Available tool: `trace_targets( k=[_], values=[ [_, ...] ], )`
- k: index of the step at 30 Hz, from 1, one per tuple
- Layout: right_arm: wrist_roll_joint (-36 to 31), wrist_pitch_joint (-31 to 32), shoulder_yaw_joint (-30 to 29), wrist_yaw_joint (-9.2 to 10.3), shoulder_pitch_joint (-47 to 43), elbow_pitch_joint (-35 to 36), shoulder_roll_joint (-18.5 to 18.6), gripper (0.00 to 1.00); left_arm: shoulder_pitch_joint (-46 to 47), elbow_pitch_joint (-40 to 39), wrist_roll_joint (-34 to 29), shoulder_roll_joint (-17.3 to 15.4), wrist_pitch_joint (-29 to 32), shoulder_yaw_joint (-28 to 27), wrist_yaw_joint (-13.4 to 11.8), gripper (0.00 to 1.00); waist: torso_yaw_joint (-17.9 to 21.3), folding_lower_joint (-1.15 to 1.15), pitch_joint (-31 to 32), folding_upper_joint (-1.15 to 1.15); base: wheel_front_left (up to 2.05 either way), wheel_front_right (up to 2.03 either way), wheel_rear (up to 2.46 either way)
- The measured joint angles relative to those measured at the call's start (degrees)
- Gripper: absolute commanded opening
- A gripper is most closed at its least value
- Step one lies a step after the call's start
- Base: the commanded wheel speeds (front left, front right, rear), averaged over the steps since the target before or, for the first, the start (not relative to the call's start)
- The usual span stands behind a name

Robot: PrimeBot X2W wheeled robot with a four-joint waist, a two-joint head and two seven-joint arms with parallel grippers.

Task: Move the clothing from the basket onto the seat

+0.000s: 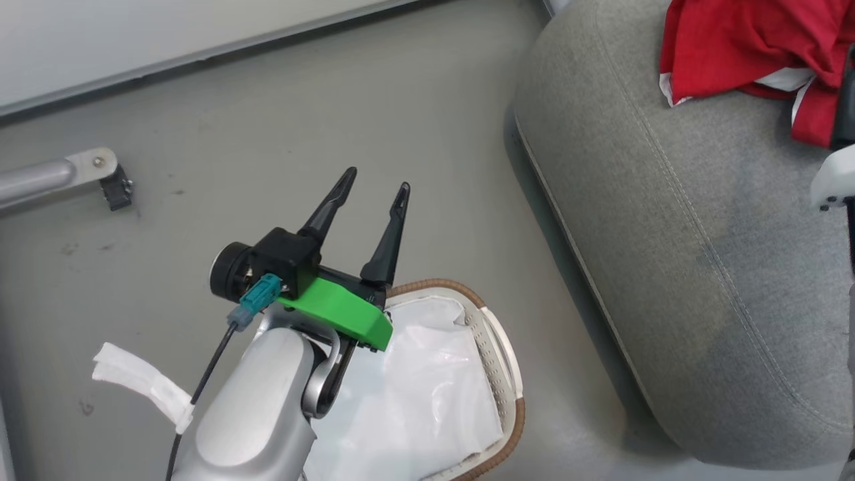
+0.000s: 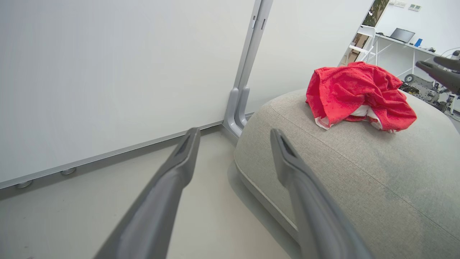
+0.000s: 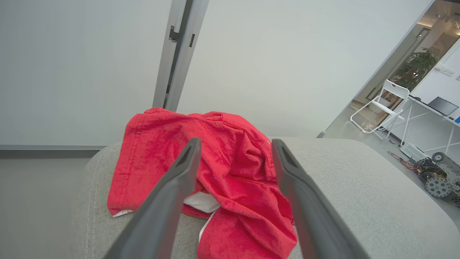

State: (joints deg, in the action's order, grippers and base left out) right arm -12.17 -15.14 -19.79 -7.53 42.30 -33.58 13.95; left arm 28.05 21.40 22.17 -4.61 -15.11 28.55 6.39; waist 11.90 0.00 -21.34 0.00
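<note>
The red clothing (image 1: 735, 47) (image 2: 359, 93) (image 3: 230, 169) lies crumpled on top of the grey seat (image 1: 701, 234) (image 2: 359, 172) (image 3: 359, 180), white trim showing at its lower edge. My right gripper (image 3: 236, 143) (image 2: 436, 66) hovers open just over the clothing, with nothing pinched between its fingers. The basket (image 1: 497, 361) stands on the floor left of the seat, only its white liner showing inside. Above the basket's left side my left gripper (image 1: 377, 180) (image 2: 234, 132) is open and holds nothing, fingers pointing toward the wall.
A metal leg with a small caster (image 1: 100, 177) reaches in from the left over the grey floor. A white wall panel with a grey post (image 2: 248, 72) stands behind the seat. A white folding chair (image 3: 384, 104) and a desk stand far off.
</note>
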Motion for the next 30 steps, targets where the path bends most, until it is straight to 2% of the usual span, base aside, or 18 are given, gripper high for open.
trace_targets(
  k=[8, 20, 23, 26, 30],
  values=[
    [1.98, 0.0, 2.41, 0.0, -5.75, 2.09, -4.02, 1.0, -4.62, -0.43, 0.37, 1.19, -0.01, -8.94, -0.66, 1.0, -3.95, 0.0, 6.62, 0.0, 0.0, 0.0, 0.0],
    [6.92, 0.0, 10.74, 0.0, -16.8, 9.8, -10.59, 1.0, -14.04, -0.76, -2.11, 1.46, -0.01, -20.13, -0.9, 1.0, -9.88, 0.0, 13.46, 0.0, 0.0, 0.0, 0.0],
    [8.72, 0.0, 12.07, 0.0, -20.24, 10.9, -10.99, 1.0, -16.56, -1.12, -2.74, 1.58, -0.01, -21.13, -0.9, 1.0, -10.67, 0.0, 14.81, -0.01, 0.0, 0.0, 0.0],
    [13.56, 0.0, 15.85, 0.0, -23.87, 11.03, -11.03, 1.0, -19.12, -1.59, -3.34, 1.64, -0.01, -22.28, -0.91, 1.0, -11.38, 0.0, 16.17, 0.0, 0.0, 0.0, 0.0],
    [16.74, 0.01, 19.51, 0.0, -28.02, 11.57, -11.16, 1.0, -23.03, -2.94, -3.83, 1.67, -0.01, -23.46, -1.55, 1.0, -11.97, 0.0, 18.0, 0.0, 0.0, 0.0, 0.0]
  ],
)
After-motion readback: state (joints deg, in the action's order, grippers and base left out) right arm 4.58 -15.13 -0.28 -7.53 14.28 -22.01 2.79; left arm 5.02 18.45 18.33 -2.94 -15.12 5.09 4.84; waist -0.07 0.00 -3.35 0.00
